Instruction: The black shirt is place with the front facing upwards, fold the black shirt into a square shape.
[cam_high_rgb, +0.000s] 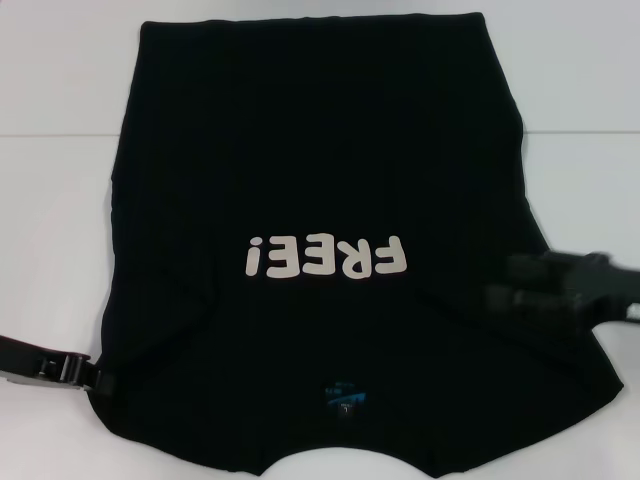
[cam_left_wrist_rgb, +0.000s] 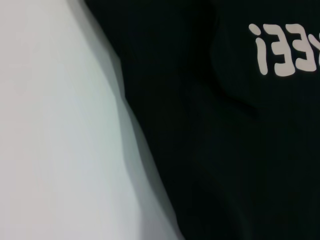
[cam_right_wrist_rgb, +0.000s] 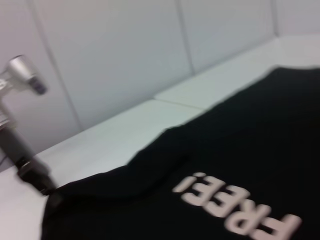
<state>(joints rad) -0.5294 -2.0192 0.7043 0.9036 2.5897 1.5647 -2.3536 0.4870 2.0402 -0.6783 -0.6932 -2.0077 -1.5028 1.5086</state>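
Head view has the shirt (cam_high_rgb: 320, 200) spread flat on the white tabletop (cam_high_rgb: 60, 200), front up, taking up most of the middle. The white "FREE!" lettering (cam_high_rgb: 327, 257) reads upside down from the robot's side, and the blue neck label (cam_high_rgb: 343, 396) sits at the near edge, so the collar end is closest to the robot and the hem is at the far side. Both sleeves look already tucked in over the body, with soft ridges running along each side.

Left end effector (cam_high_rgb: 95, 377) is down low at the near left corner of the shirt, right at the fabric edge. Looks like it's touching the cloth there, but I can't tell if the fingers are closed on it or not. Left wrist view just shows shirt edge (cam_left_wrist_rgb: 210, 150) against bare tabletop (cam_left_wrist_rgb: 55, 125), no fingers.

Right end effector (cam_high_rgb: 520, 285) is over the right side of the shirt, level with the lettering, blurry, so can't tell how far it's open, but it hasn't got any fabric.

Right wrist view looks across the shirt (cam_right_wrist_rgb: 240, 150) and catches the left arm (cam_right_wrist_rgb: 17, 125) at the far corner, with a white wall (cam_right_wrist_rgb: 125, 55) behind the tabletop.
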